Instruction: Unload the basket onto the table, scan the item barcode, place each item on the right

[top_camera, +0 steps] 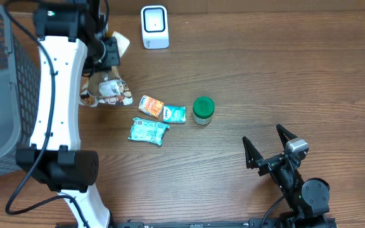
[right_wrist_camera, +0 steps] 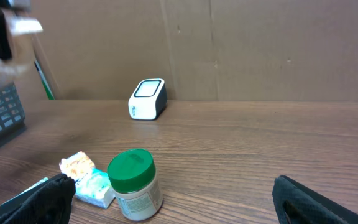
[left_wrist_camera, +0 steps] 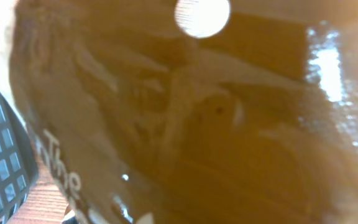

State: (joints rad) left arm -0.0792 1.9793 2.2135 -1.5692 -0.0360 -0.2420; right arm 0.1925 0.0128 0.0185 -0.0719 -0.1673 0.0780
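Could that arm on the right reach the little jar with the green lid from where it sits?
Probably yes: the right end effector is open and empty, and only bare table lies between it and the jar.

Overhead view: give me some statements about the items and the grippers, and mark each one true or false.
1. The green-lidded jar stands upright on the table. True.
2. The right gripper is closed around the jar. False: it is open and empty, and it is well apart from the jar.
3. The left gripper is shut on a snack bag. True.
4. The white scanner sits inside the basket. False: it stands on the table near the far edge, and the basket is off at the left side.
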